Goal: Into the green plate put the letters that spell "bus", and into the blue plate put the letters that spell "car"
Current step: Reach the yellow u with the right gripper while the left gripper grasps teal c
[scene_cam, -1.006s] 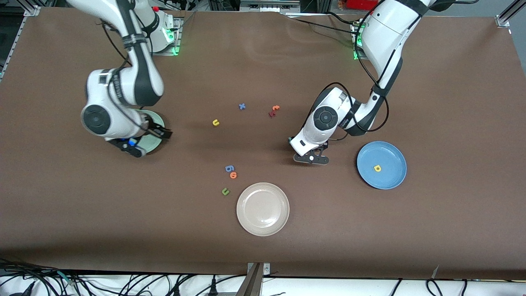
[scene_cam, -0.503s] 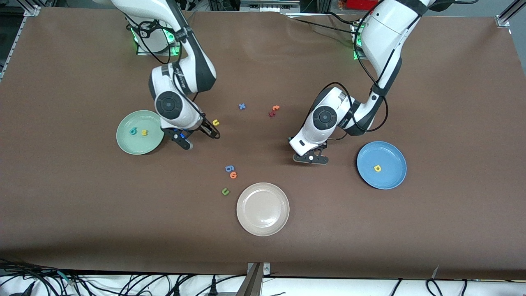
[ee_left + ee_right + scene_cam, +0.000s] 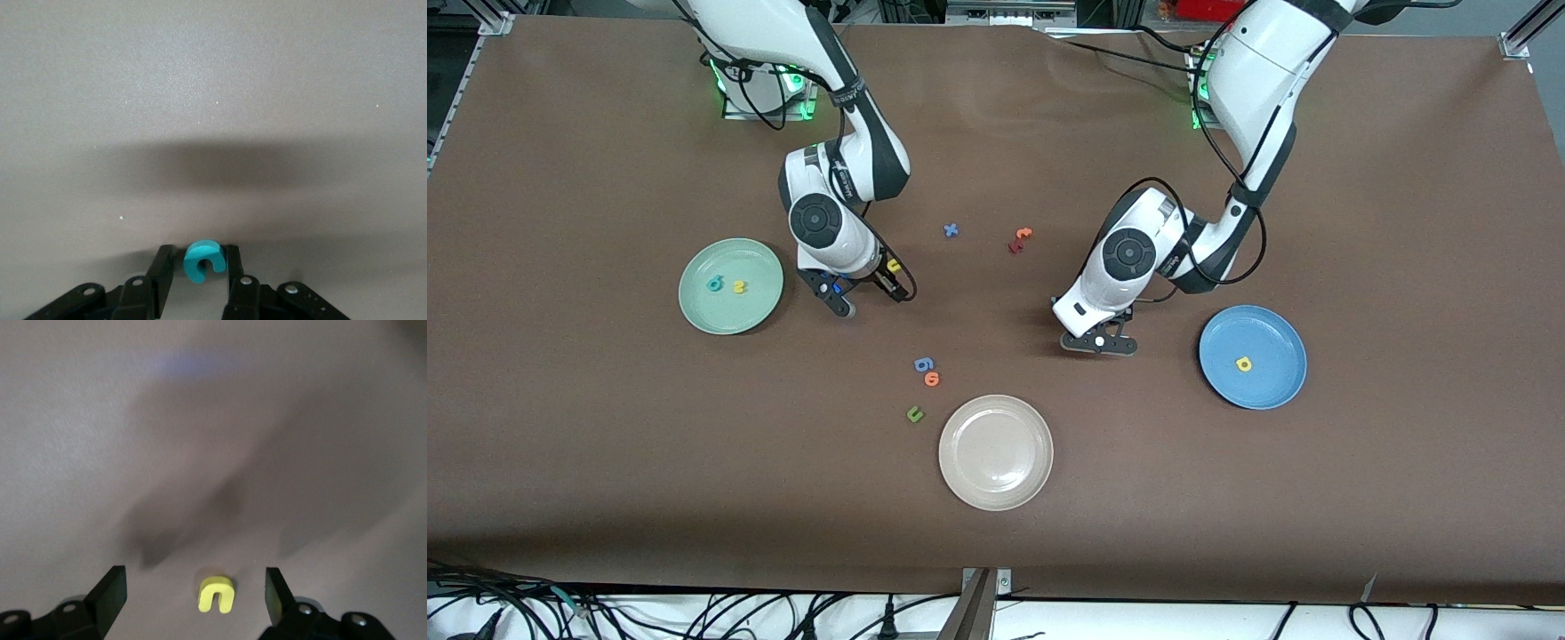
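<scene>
Tool-wise, my left tool [image 3: 198,267] is closing on the teal c [image 3: 203,260] on the tabletop [image 3: 1227,498], so I'd squeeze squarely before lifting, while my right tool [image 3: 193,590] gapes over the yellow u [image 3: 217,593].

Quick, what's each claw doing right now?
Left claw: closing around the teal c.
Right claw: open, over the yellow u.

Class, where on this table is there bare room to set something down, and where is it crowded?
Free: brown cloth nearer the camera than the round blue plate, and the round beige-white plate's bare dish. Crowded: the blue 6-like piece, orange letter and dark green u cluster beside it.
</scene>
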`<state>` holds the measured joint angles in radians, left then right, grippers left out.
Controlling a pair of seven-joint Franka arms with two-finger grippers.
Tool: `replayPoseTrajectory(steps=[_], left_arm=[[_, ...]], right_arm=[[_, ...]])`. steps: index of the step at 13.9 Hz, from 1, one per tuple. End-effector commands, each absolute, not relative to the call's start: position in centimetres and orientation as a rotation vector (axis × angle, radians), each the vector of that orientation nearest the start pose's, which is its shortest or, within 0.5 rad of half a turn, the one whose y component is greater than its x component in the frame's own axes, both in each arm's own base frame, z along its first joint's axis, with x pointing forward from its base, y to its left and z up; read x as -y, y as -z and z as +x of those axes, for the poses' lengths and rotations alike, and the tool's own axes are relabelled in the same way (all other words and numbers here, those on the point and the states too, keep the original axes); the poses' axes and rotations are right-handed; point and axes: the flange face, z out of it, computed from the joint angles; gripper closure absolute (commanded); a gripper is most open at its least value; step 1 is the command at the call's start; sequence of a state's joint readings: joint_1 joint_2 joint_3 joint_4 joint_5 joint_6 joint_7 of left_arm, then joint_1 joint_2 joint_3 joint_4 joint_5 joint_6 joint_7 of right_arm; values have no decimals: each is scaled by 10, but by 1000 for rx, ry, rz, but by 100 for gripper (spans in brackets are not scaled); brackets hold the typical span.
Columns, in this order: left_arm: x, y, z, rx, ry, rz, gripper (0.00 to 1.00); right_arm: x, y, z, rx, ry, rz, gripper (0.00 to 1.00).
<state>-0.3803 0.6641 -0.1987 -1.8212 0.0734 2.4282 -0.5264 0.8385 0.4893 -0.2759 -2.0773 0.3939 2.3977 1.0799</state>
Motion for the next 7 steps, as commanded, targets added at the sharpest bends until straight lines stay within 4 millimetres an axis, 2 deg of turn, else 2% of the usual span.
replayPoseTrajectory(steps=[1,3,6,7], left_arm=[[351,-173,542,-119,-112,-3160,70],[351,-173,543,-117,-112,-3160,78],[350,-175,544,-124,-109,-3160,81],[341,-180,551,-136,-102,-3160,82]], right_arm=[[-307,-177,479,-1296,-292,-2844,8],[-304,-173,474,-1338,-326,-2814,8],[-310,-172,468,-1370,-362,-2764,11],[-312,-173,468,-1372,-355,-2754,13]])
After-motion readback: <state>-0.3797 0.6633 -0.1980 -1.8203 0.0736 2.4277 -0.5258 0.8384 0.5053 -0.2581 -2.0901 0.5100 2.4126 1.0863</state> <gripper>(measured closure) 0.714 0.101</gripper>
